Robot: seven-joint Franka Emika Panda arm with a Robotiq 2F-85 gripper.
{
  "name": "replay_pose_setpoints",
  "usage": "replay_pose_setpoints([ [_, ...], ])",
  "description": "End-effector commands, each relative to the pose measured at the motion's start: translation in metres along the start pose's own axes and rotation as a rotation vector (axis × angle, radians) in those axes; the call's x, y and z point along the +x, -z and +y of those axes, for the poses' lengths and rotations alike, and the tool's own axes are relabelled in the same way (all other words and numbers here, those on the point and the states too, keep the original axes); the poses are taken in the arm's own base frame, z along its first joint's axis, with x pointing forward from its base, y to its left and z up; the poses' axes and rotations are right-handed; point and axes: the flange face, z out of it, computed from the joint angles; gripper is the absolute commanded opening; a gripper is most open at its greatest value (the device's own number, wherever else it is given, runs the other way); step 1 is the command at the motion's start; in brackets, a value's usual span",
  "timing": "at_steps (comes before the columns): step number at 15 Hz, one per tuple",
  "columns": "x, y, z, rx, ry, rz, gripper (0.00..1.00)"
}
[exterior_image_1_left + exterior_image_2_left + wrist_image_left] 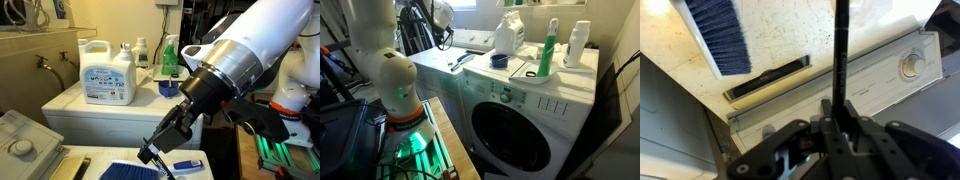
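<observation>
My gripper (838,112) is shut on a thin black marker (840,50) that runs straight away from the jaws in the wrist view. Blue brush bristles (720,35) lie on the speckled cream top of a machine (790,40), off to the side of the marker. In an exterior view the gripper (158,150) hangs low over that top, with the blue bristles (130,170) just beside it. In the exterior view from farther off, the gripper (450,32) is small, at the far end of the washer tops.
A white detergent jug (108,72), a green bottle (170,55) and a blue bowl (168,88) stand on the neighbouring washer top (70,105). A blue-and-white object (187,165) lies near the gripper. A slot (765,80) and a control knob (910,65) lie below. The front-loader door (510,135) faces the aisle.
</observation>
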Motion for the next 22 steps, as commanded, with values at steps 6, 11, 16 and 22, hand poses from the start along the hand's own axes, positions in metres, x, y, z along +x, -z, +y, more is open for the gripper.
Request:
replay_pose_setpoints([
  [6,0.019,0.009,0.003,0.024,0.212,0.109,0.04],
  [11,0.021,0.006,0.01,0.014,0.239,0.122,0.14],
  [16,0.01,-0.001,0.028,-0.009,0.272,0.083,0.04],
  [22,-0.015,-0.013,0.05,-0.03,0.296,0.0,0.04],
])
